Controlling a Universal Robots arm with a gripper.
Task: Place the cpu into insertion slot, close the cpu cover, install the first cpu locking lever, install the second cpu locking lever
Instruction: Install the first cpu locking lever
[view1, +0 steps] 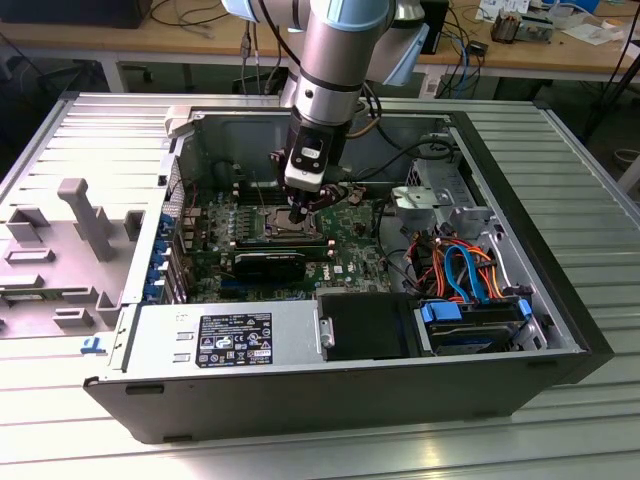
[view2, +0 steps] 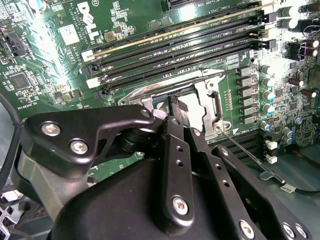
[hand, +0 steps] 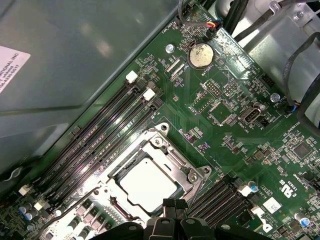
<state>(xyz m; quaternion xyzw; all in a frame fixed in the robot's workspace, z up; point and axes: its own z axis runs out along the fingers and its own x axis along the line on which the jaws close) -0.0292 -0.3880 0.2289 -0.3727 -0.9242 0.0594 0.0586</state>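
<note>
While the gripper (hand: 170, 206) hangs low over the green board (hand: 225, 110), its two black fingertips look pressed together with nothing between them, poised at the edge of the insertion slot (hand: 199, 174). Just beyond them the cpu (hand: 148, 184) lies flat inside that slot, its silvery-grey top showing through the window of the cpu cover (hand: 169, 159), which appears to be lowered around it. In the second wrist view a thin wire lever (view2: 250, 156) runs out from a corner of the socket across the board, seemingly unlatched. Long black memory slots (hand: 100, 145) flank the socket.

I judge the chip light, stiff and smooth-topped, so likely slippery, with delicate contacts beneath; its opposite edges are the place to hold it. The cover is probably thin springy sheet, best pressed on its frame, not through the window. The lever looks like sprung wire that would resist and could snap back; its free end gives the most purchase.
</note>
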